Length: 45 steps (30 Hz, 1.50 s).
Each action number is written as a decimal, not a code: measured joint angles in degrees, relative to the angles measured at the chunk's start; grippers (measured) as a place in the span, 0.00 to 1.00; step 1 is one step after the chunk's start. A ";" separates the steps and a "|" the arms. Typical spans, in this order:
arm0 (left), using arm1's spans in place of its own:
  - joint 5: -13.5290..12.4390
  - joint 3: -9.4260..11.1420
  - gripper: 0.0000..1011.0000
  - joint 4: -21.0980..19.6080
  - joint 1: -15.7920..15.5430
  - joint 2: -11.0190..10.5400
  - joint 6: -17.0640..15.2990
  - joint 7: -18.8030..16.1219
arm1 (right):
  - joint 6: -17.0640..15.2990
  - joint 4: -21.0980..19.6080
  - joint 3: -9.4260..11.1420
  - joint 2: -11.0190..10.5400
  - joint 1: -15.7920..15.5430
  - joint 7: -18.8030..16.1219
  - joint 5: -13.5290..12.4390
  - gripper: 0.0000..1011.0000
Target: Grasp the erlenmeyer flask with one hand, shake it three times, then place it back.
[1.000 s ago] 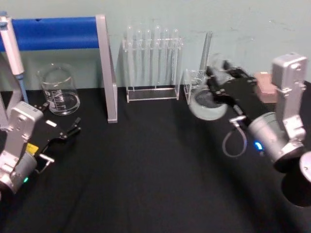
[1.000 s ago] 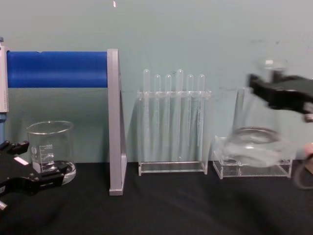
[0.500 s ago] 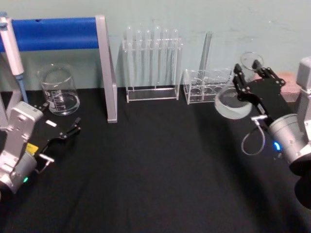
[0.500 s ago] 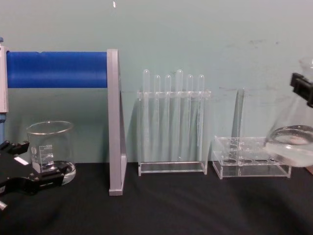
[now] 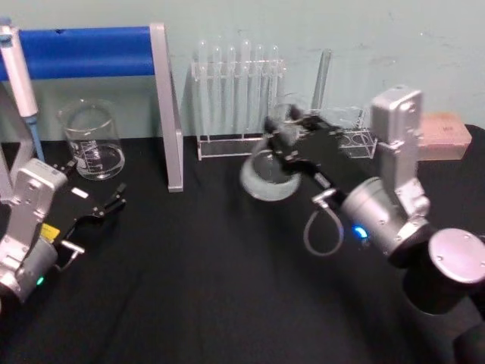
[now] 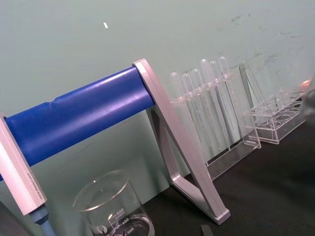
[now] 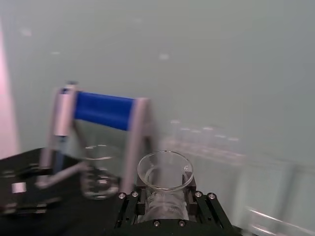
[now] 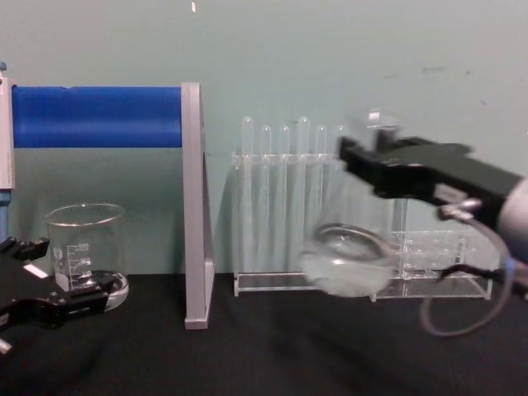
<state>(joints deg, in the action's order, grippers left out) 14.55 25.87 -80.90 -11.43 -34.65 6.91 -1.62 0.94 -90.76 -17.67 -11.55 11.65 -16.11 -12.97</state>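
Mid-shake by the looks: the erlenmeyer flask (image 5: pixel 267 174) is gripped by its neck in the right pincer (image 5: pixel 283 127), lifted off the desk (image 5: pixel 220 296) by the tube rack (image 5: pixel 236 102); a steady set-down is called for afterwards.

Our arms (image 5: pixel 398 152) are silver-grey, rounded housings ending in black pincers: the left pincer (image 5: pixel 115 199) and the right pincer (image 5: pixel 283 130). We see a grey cable loop (image 5: pixel 321 232) and a blue light (image 5: pixel 356 231) on the right wrist, silver screws (image 7: pixel 197 193) on its mount, and a yellow label (image 5: pixel 50 231) on the left.
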 joint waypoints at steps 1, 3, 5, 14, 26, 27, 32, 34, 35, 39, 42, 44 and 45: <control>0.00 0.00 0.99 0.00 0.00 0.00 0.00 0.00 | 0.07 0.30 -0.63 0.10 0.34 -0.72 -0.17 0.44; 0.00 0.00 0.99 0.00 0.00 0.00 0.00 0.00 | 0.19 1.13 -2.24 0.37 1.28 -2.67 -0.68 0.44; 0.00 0.00 0.99 0.00 0.00 0.00 0.00 0.00 | 0.26 1.67 -3.22 0.48 1.85 -3.78 -1.01 0.44; 0.00 0.00 0.99 0.00 0.00 0.00 0.00 0.00 | 0.74 3.31 -6.06 0.60 3.68 -5.78 -2.22 0.44; 0.00 0.00 0.99 0.00 0.00 0.00 0.00 0.00 | 0.84 1.89 -0.78 -0.78 1.58 1.69 -1.11 0.44; 0.00 0.00 0.99 0.00 0.00 0.00 0.00 0.00 | 0.77 1.59 0.01 -0.93 1.14 2.62 -0.87 0.44; 0.00 0.00 0.99 0.00 0.00 0.00 0.00 0.00 | 0.20 0.05 3.71 -1.34 -0.96 6.37 0.44 0.44; 0.00 0.00 0.99 0.00 0.00 0.00 0.00 0.00 | -0.11 -0.67 5.27 -1.46 -1.98 7.85 1.01 0.44; 0.00 0.00 0.99 0.00 0.00 0.00 0.00 0.00 | -0.21 -0.88 5.69 -1.46 -2.27 8.29 1.19 0.44; 0.00 0.00 0.99 0.00 0.00 0.00 0.00 0.00 | -0.62 -1.92 7.79 -1.39 -3.61 10.12 2.19 0.44; 0.00 0.00 0.99 0.00 0.00 0.00 0.00 0.00 | -0.84 -2.22 8.76 -1.17 -4.11 10.74 2.71 0.44; 0.00 0.00 0.99 0.00 0.00 0.00 0.00 0.00 | -0.98 -2.28 9.12 -0.94 -4.23 10.77 3.01 0.44; 0.00 0.00 0.99 0.00 0.00 0.00 0.00 0.00 | -0.99 -2.27 9.17 -0.84 -4.22 10.73 3.11 0.44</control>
<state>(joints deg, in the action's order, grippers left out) 14.55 25.86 -80.90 -11.43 -34.65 6.91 -1.62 -0.06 -93.03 -8.50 -12.38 7.43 -5.38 -9.86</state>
